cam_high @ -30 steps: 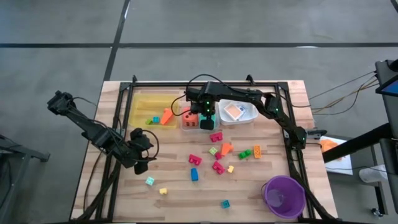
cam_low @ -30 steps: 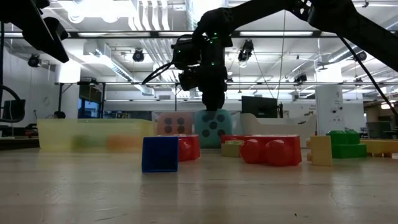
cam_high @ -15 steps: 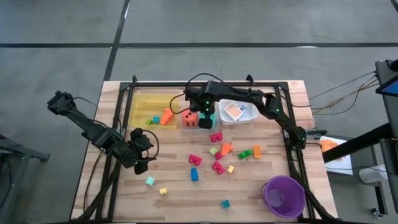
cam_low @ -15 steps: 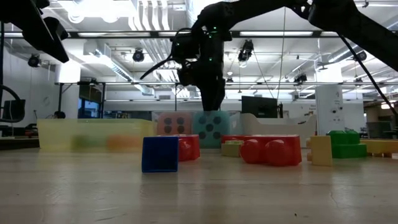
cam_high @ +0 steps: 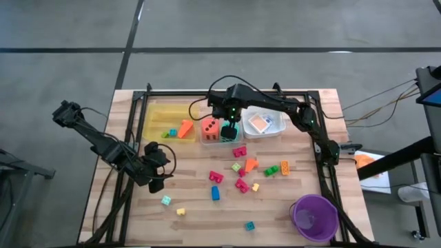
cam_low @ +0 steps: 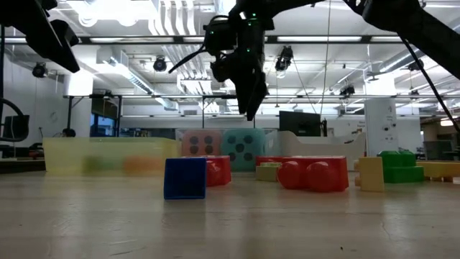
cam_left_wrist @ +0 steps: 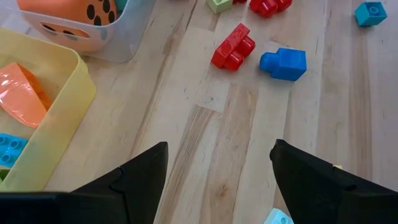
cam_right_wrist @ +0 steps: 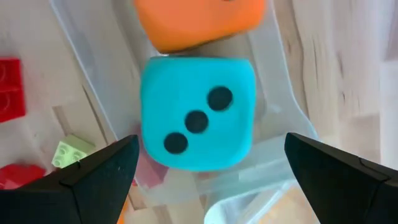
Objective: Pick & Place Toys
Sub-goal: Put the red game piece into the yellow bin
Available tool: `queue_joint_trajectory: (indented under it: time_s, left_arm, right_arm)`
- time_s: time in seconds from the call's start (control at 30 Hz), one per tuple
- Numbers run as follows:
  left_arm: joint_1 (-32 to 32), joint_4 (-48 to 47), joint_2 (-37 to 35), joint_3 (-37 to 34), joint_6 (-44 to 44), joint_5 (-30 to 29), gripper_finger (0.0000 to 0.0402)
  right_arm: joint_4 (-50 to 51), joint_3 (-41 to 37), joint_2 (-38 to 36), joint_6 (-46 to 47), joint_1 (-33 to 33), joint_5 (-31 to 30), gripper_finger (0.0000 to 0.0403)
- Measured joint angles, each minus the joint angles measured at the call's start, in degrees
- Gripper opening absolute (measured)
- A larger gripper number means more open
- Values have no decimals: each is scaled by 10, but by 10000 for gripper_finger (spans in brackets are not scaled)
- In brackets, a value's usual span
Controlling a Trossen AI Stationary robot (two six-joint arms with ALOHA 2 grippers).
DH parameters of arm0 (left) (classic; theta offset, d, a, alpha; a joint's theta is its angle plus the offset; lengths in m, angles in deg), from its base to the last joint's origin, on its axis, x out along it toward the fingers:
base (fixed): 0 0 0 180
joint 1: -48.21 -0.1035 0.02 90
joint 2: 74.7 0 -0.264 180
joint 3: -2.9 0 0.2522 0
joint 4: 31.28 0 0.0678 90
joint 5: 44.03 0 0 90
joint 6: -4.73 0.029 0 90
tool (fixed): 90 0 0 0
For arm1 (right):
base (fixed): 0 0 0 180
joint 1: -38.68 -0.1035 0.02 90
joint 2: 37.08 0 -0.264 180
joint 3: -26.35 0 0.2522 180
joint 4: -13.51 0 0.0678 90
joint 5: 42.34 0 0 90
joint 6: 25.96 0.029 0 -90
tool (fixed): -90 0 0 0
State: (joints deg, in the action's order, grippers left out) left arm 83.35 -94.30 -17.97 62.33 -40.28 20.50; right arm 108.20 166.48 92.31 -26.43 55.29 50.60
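Teal die: teal die [cam_right_wrist: 198,112] sits in the clear tray [cam_right_wrist: 273,118], touching the orange die [cam_right_wrist: 199,22] beside it; three dots face up in the right wrist view.
Right gripper: right gripper [cam_high: 229,128] hangs just above the teal die, fingers spread wide and holding nothing.
Step in hand: judged as the release of the die into the tray; a straight lift clear of the tray wall looks wise, so that neither finger catches the die or the rim.
Next pick: loose blocks lie near, on the wood; a red block [cam_left_wrist: 233,47] and a blue block [cam_left_wrist: 283,63] lie just beside each other, so an approach from the free side would avoid nudging the neighbour.
Left gripper: left gripper [cam_left_wrist: 217,180] waits well above the table's left side, fingers apart, empty.
Yellow tray: yellow tray [cam_high: 157,114] holds an orange piece and small blocks.
Purple cup: purple cup [cam_high: 315,216] stands well apart, at the near right corner.
Surface: wooden table [cam_high: 200,220] of pale planks.
Room: grey concrete floor around; ceiling lights and pipes behind.
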Motion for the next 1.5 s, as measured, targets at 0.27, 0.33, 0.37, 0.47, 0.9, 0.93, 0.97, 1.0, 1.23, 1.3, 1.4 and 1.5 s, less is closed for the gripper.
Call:
queue_joint_trajectory:
  time_s: [0.27,0.33,0.37,0.47,0.9,0.93,0.97,1.0,1.23,1.3,1.4,1.5]
  left_arm:
    - [0,1,0,0,0,0,281]
    - [0,1,0,0,0,0,281]
    - [0,1,0,0,0,0,281]
    - [0,2,0,0,0,0,281]
    - [0,2,0,0,0,0,281]
    - [0,2,0,0,0,0,281]
    - [0,2,0,0,0,0,281]
    - [0,2,0,0,0,0,281]
    - [0,2,0,0,0,0,281]
    - [0,2,0,0,0,0,281]
    - [0,2,0,0,0,0,281]
    - [0,2,0,0,0,0,281]
  right_arm:
    - [20,0,-28,101,-21,-28,396]
    - [21,0,-39,102,-32,-44,396]
    - [23,0,-45,98,-38,-50,396]
    - [23,0,-60,84,-64,-67,396]
    - [91,-6,-83,180,-209,-178,396]
    - [89,-6,-83,186,-219,-186,396]
    - [89,-6,-83,188,-230,-195,396]
    - [89,-6,-83,190,-240,-206,396]
    - [90,-6,-82,244,-305,-228,396]
    - [82,-6,-82,275,-328,-254,396]
    - [71,-6,-82,302,-358,-294,396]
    - [77,-7,-82,351,-375,-310,396]
